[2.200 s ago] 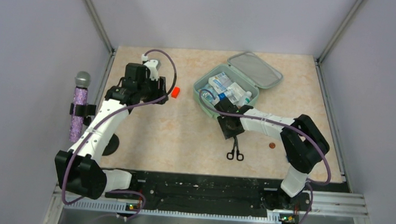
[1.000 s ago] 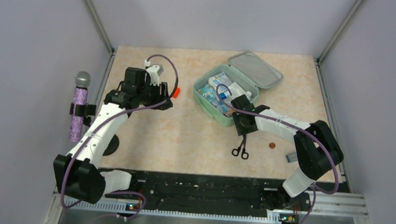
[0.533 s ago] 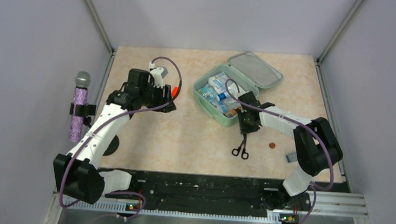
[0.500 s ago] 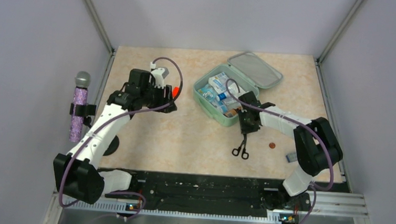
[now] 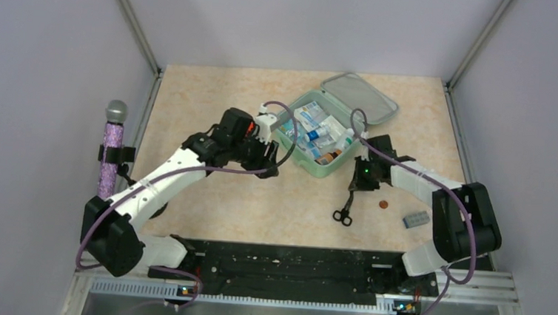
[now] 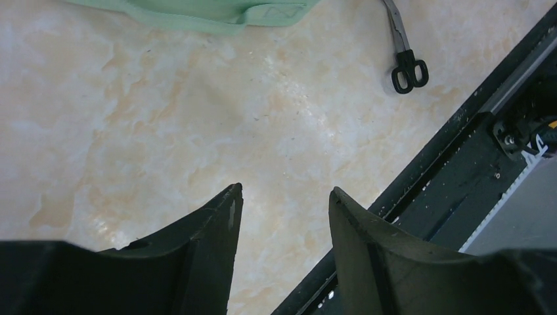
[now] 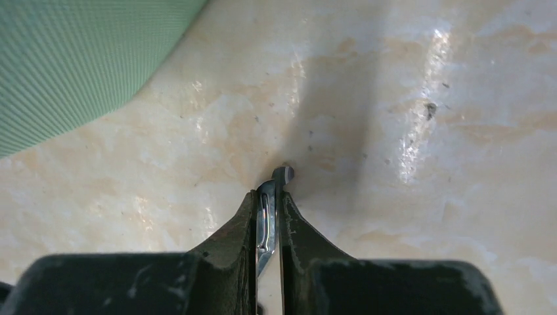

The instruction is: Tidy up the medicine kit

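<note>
The open green medicine case (image 5: 292,145) holds several boxes and tubes, its lid (image 5: 359,98) laid back. Black-handled scissors (image 5: 344,211) hang from my right gripper (image 5: 356,187), which is shut on their blades just right of the case's near corner. In the right wrist view the metal blade (image 7: 267,216) sits pinched between the fingers (image 7: 230,243), with the case wall (image 7: 79,59) at upper left. My left gripper (image 5: 267,157) is open and empty over bare table left of the case. In the left wrist view (image 6: 282,193) it shows the case edge (image 6: 197,13) and the scissors handles (image 6: 408,69). A bit of orange (image 5: 249,131) shows under the left arm.
A small brown coin (image 5: 382,204) and a grey-blue packet (image 5: 416,220) lie right of the scissors. A purple microphone-like stand (image 5: 111,149) is at the left wall. The black rail (image 5: 291,262) runs along the near edge, also in the left wrist view (image 6: 473,151).
My left arm has swung right from the orange item to the case's left side. My right gripper has carried the scissors rightward past the case's near corner.
</note>
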